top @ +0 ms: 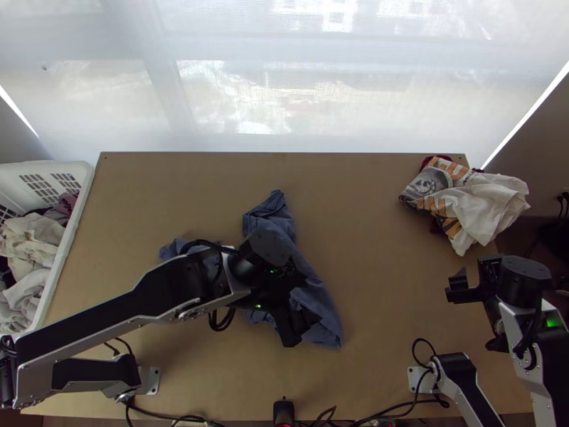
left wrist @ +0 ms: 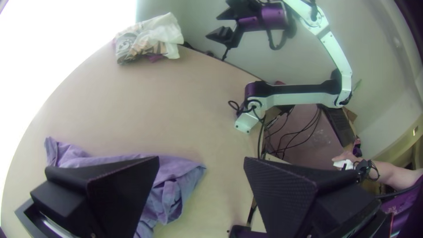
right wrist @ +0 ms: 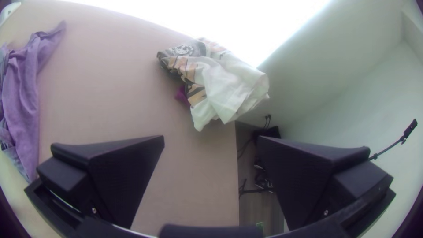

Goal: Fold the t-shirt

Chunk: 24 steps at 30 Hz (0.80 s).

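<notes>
Left pincer: fingers apart, over the near part of the blue t-shirt, nothing clamped. Can't confirm contact with the cloth. T-shirt is mid-tabletop, bunched and creased, one narrow end toward the window, partly hidden under the left arm. No clean fold line visible.

Right pincer: also apart and unloaded, off by the right edge, well clear of the shirt. White printed cloth heaped at the far right corner; laundry basket with garments at the left.

Step in hand, my read: flattening, pre-fold. Next move: pinch one layer at a hem or shoulder with the left, bring the right in to the opposite side, pull it flat, then fold. Risk: grabbing several layers in that bunch and dragging the lot.
</notes>
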Each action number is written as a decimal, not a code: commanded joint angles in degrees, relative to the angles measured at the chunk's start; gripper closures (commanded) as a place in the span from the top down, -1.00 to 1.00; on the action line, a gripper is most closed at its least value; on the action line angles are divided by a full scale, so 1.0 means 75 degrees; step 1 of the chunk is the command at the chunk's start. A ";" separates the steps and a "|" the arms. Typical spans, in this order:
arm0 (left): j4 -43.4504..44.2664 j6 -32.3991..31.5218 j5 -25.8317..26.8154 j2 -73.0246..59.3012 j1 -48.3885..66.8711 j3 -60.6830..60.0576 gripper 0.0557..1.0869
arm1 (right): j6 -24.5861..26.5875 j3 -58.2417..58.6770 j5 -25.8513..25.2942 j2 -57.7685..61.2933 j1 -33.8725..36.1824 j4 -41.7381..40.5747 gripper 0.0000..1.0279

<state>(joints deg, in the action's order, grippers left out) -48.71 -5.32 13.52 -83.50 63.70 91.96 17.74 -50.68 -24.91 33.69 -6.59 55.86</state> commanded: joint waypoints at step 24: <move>0.0518 0.3100 -0.1510 0.2181 -0.3888 -0.5922 0.88 | 0.0284 -0.0661 -0.0019 0.1437 -0.2028 -0.0791 0.91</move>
<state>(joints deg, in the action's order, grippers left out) -51.83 17.12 4.95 -63.70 36.01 52.99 19.38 -54.00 -25.04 41.04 -17.74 51.11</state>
